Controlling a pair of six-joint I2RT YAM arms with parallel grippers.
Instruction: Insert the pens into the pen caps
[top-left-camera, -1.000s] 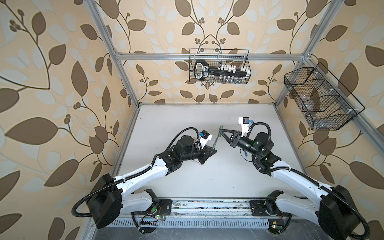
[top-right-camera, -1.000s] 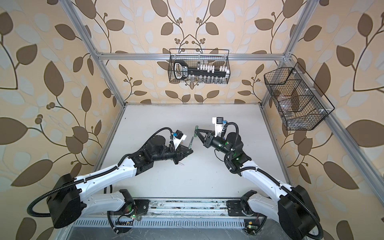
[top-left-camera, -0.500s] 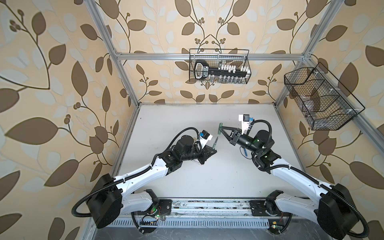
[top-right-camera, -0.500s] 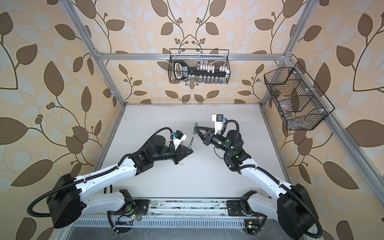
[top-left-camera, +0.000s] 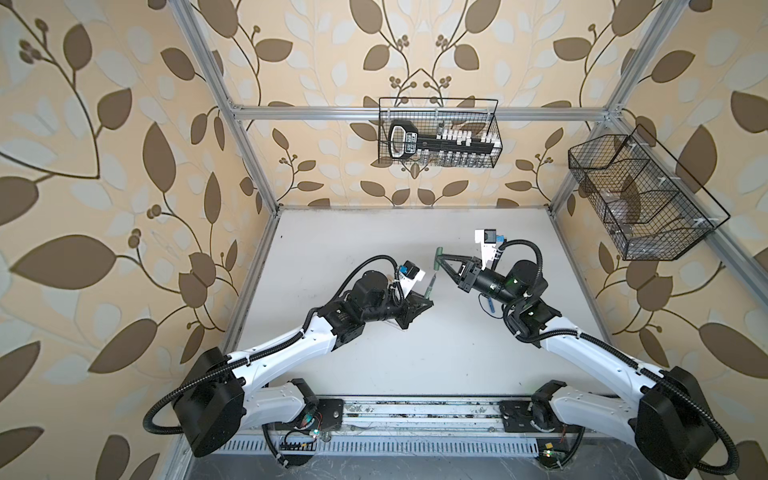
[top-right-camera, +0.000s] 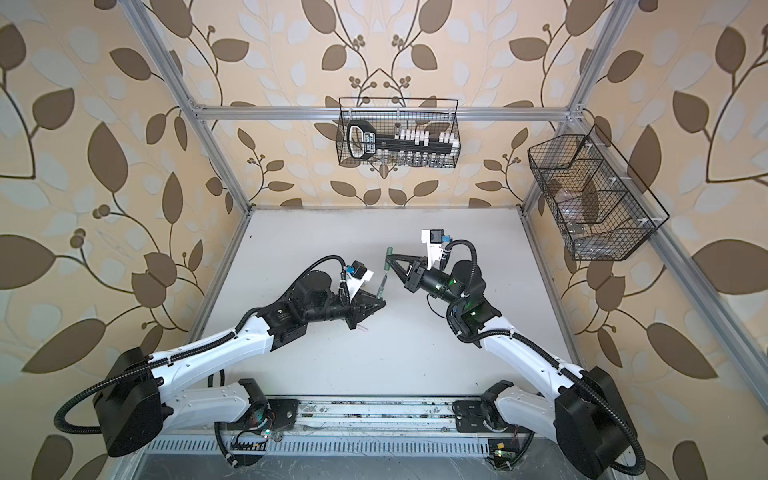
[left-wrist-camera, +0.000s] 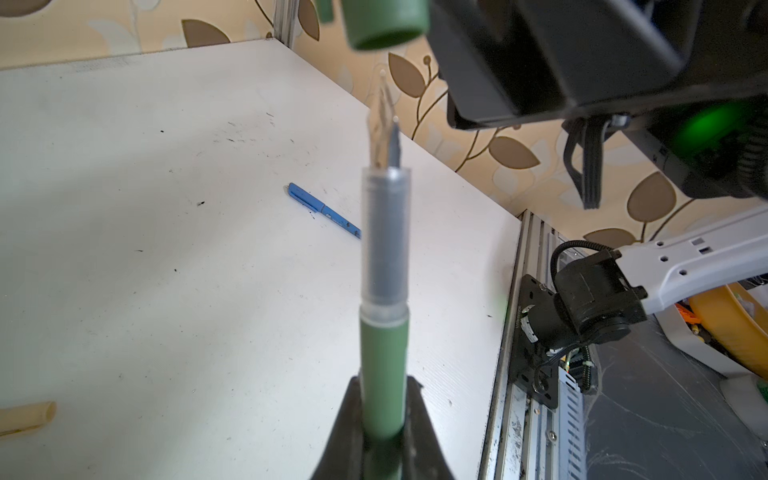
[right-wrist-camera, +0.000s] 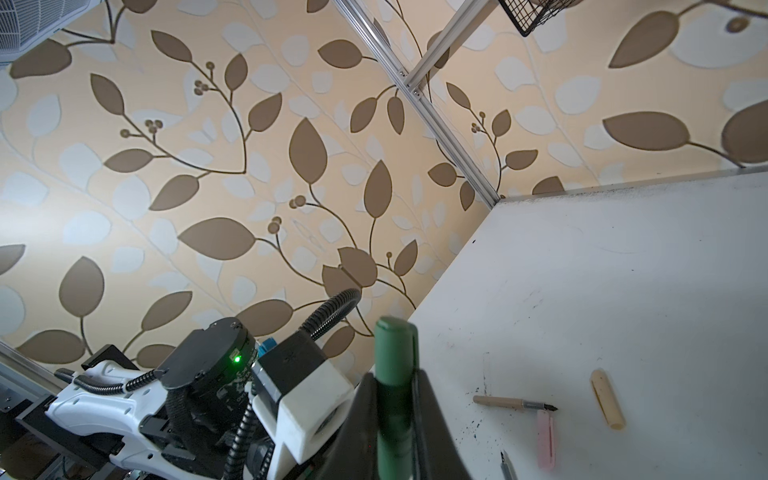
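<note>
Now, in both top views, the green pen (top-left-camera: 430, 286) points its nib at the green cap (top-left-camera: 438, 257), close but not yet inside. Capping well probably means centring the cap mouth on the nib, then pushing straight along the barrel.

Left wrist view: the left tool (left-wrist-camera: 383, 415) pinches the pen's green barrel, and a blue pen (left-wrist-camera: 324, 210) lies on the surface (left-wrist-camera: 166, 208).

Right wrist view: the right tool (right-wrist-camera: 394, 401) is clamped on the cap. The tan pen (right-wrist-camera: 511, 403), tan cap (right-wrist-camera: 607, 405) and pink cap (right-wrist-camera: 545, 444) lie on the surface.
</note>
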